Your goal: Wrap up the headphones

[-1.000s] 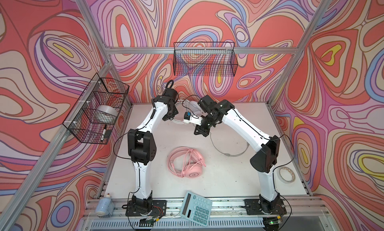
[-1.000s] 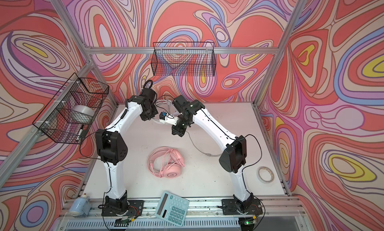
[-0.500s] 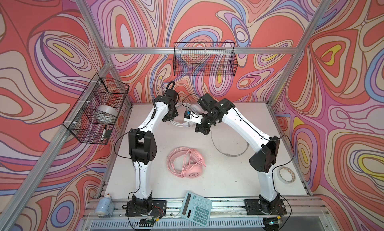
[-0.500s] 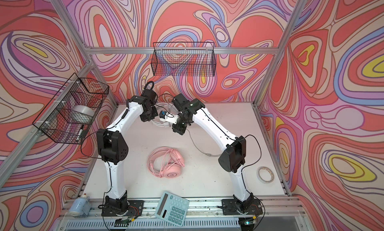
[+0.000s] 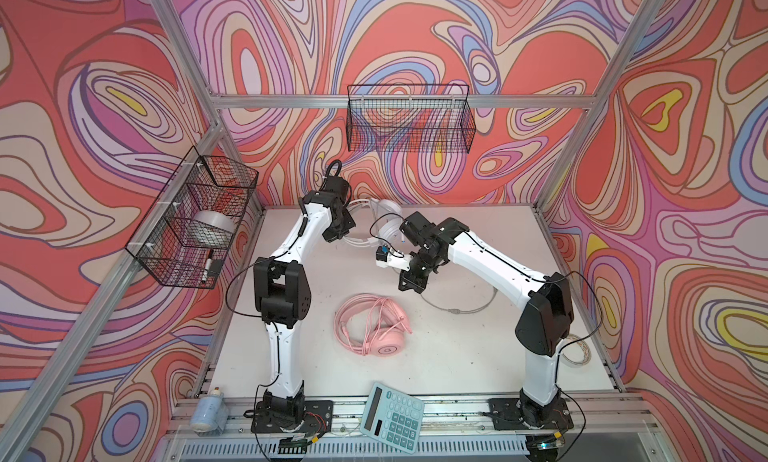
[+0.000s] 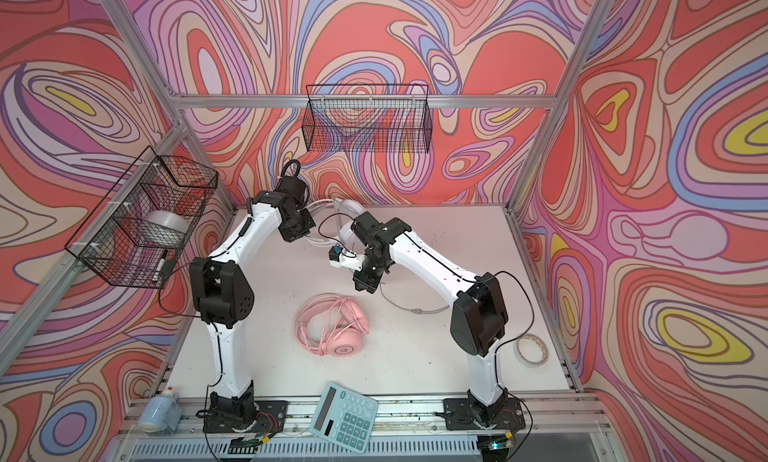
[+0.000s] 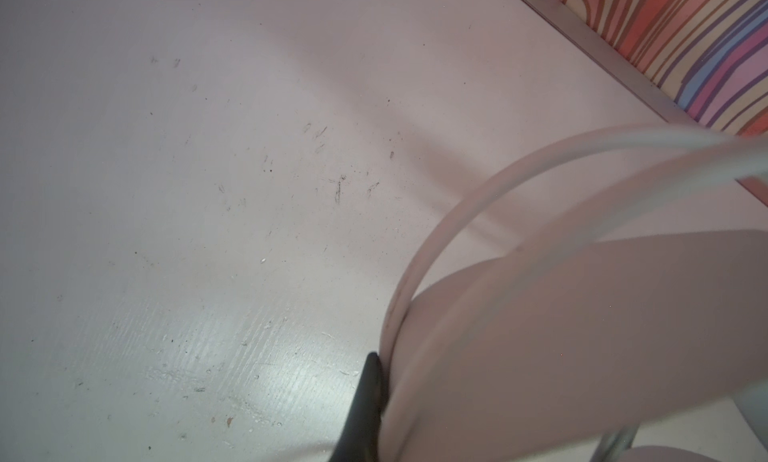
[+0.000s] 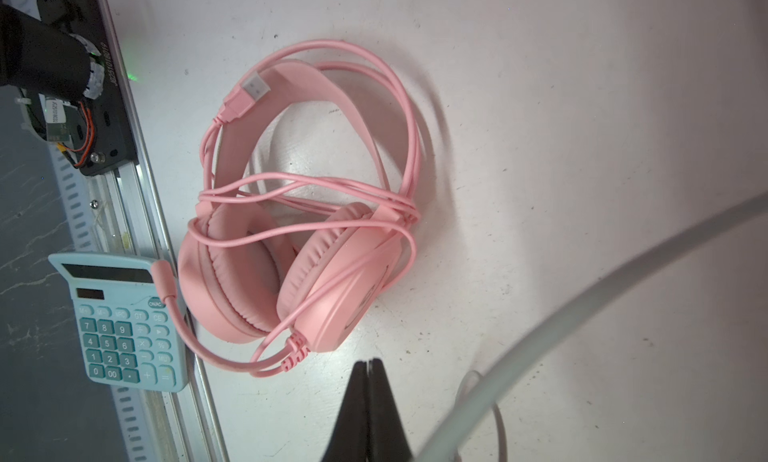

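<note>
The arms cover only a little of the white headphones [image 5: 388,231] in both top views. In the left wrist view their blurred band runs off the edge and hides one finger of the left end effector [image 7: 379,397]. The grey cable [image 8: 582,314] is blurred too.

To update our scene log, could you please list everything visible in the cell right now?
pink headphones: one, pink, table centre, cable wound around them
white headphones: one, white, back of table
cable: one, greyish, trailing on table right of centre
calculator: one, light blue, front rail
tape ring: one, pale, table's right edge
wire baskets: two, black, left wall and back wall
tape roll: one, silvery, in left-wall basket
marker: one, black and white, same basket
bottle: one, bluish, front left corner
table: one, white
left gripper: one, black, closed on white headphones' band
right gripper: one, black, closed, above table
</note>
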Tool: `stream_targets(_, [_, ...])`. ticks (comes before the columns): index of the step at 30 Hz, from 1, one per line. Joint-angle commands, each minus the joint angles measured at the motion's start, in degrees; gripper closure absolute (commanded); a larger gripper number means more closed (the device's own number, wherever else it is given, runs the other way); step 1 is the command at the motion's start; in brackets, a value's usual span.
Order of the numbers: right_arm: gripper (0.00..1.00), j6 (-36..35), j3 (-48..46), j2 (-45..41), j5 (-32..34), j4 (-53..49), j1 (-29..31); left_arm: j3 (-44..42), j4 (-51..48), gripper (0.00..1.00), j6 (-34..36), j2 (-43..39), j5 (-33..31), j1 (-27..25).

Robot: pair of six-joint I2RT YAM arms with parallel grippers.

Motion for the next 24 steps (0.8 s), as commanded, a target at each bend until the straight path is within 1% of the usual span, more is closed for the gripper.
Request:
stream_targets(1, [1.0,2.94,-4.44,-3.86,-1.49,3.99,0.35,-1.54,3.34,1.0,-2.91,-4.08,2.86,0.53])
stream_targets(4, [1.0,4.8,-8.91,-5.74,-4.15,7.1,0.36,-4.69,6.01,1.0,-4.79,-6.13,5.04,1.39])
stream_targets(8, [1.0,7.38,-10.74,-4.35,-8.29,7.91,0.35,-6.56,7.9,1.0,-6.55,-7.63,6.46,1.77])
stream_targets(14, [1.0,8.07,-8.17,-0.62,-13.43,6.99,0.89,-6.16,8.78,1.0,-7.55,-7.98,8.0,1.77])
stream_targets(19, [1.0,8.01,-6.5,1.58,-15.61,5.81,1.3,-6.09,9.06,1.0,-8.11,-7.68,8.51,1.77])
stream_targets(24, [1.0,7.14,-5.48,1.42,-17.23,5.38,2.1,-6.16,9.06,1.0,-8.3,-6.8,8.17,1.77])
